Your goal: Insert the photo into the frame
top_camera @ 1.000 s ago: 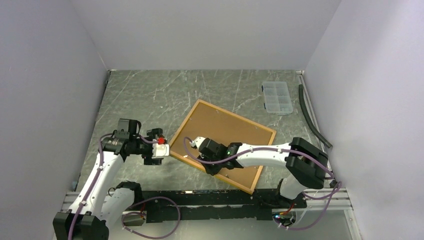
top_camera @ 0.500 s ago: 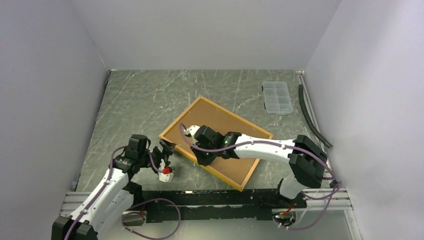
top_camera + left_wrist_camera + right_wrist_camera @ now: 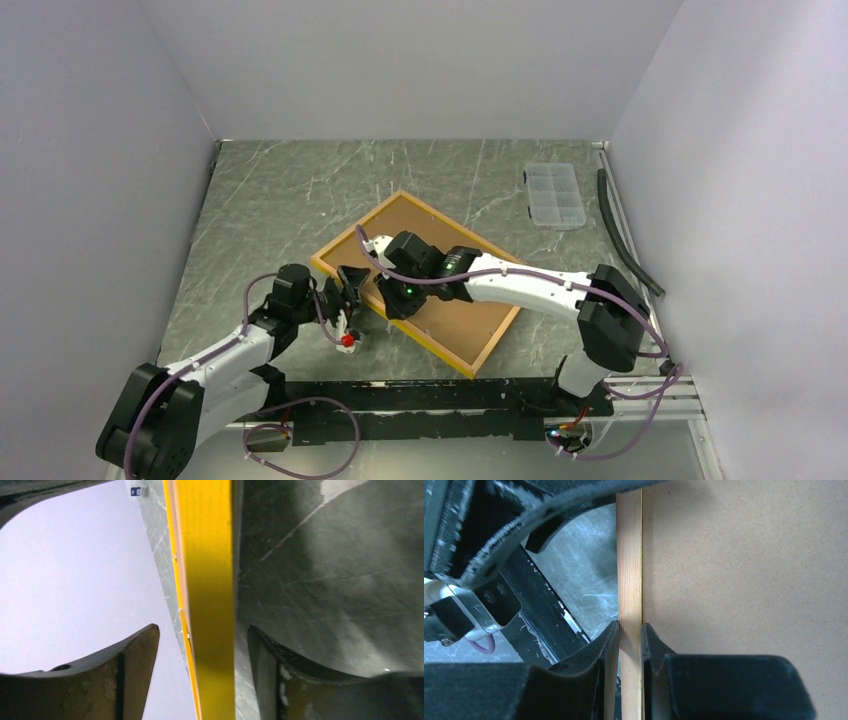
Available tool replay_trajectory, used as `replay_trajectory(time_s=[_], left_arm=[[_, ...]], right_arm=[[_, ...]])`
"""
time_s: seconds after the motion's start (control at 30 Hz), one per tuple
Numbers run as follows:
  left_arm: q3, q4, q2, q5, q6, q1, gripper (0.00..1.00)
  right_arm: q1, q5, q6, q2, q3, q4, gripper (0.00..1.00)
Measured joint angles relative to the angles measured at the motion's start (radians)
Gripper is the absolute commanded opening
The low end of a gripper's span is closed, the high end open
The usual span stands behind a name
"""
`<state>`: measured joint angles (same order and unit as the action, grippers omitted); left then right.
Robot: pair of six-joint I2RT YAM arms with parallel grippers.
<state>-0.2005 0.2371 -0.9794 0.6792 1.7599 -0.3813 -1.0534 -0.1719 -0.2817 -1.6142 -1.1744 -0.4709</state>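
Note:
The frame (image 3: pixel 455 318) lies slanted at the table's middle, brown back up, thin yellow border around it. My right gripper (image 3: pixel 384 300) is shut on its near-left rail; in the right wrist view both fingers (image 3: pixel 609 645) press the light wood rail (image 3: pixel 630 570) beside the brown backing (image 3: pixel 749 580). My left gripper (image 3: pixel 356 285) is open and straddles the same edge just left of the right one. In the left wrist view the yellow edge (image 3: pixel 207 595) runs between the spread fingers (image 3: pixel 137 665) with gaps on both sides. The photo is not in view.
A small clear compartment box (image 3: pixel 555 195) sits at the back right. A black hose (image 3: pixel 625 235) runs along the right wall. Grey walls close in the left, back and right. The arms' mounting rail (image 3: pixel 420 400) lines the near edge.
The right gripper has carried the frame left and a bit back. The left arm has swung down and in, bringing its open jaws around the frame's left edge.

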Motion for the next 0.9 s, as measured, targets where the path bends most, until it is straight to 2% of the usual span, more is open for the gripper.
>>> replay_trajectory(time_s=[0.07,0.17,0.2,0.33,0.47,0.7,0.9], left_arm=[[-0.007,0.025,-0.011,-0.007,-0.009,-0.01,0.5],[-0.024,0.008,-0.002,-0.023,-0.028,-0.017,0.44],[-0.029,-0.008,0.003,-0.026,-0.031,-0.017,0.44],[-0.074,-0.114,0.05,-0.039,-0.063,-0.022,0.42],[-0.163,-0.245,0.088,-0.051,-0.129,-0.022,0.43],[-0.357,-0.501,0.1,-0.047,-0.261,-0.022,0.44],[-0.437,-0.643,0.101,-0.037,-0.312,-0.022,0.45]], right_arm=[[0.004,-0.004,-0.001,-0.003,-0.008,-0.003,0.17],[0.011,-0.005,0.0,-0.002,-0.01,-0.003,0.54],[0.013,-0.005,0.002,0.0,-0.01,0.003,0.62],[0.021,0.026,0.024,0.02,-0.01,0.006,0.78],[0.012,0.097,0.064,0.057,-0.01,0.003,0.83],[-0.105,0.327,0.18,0.114,-0.01,-0.004,0.83],[-0.175,0.493,0.259,0.171,-0.009,-0.006,0.83]])
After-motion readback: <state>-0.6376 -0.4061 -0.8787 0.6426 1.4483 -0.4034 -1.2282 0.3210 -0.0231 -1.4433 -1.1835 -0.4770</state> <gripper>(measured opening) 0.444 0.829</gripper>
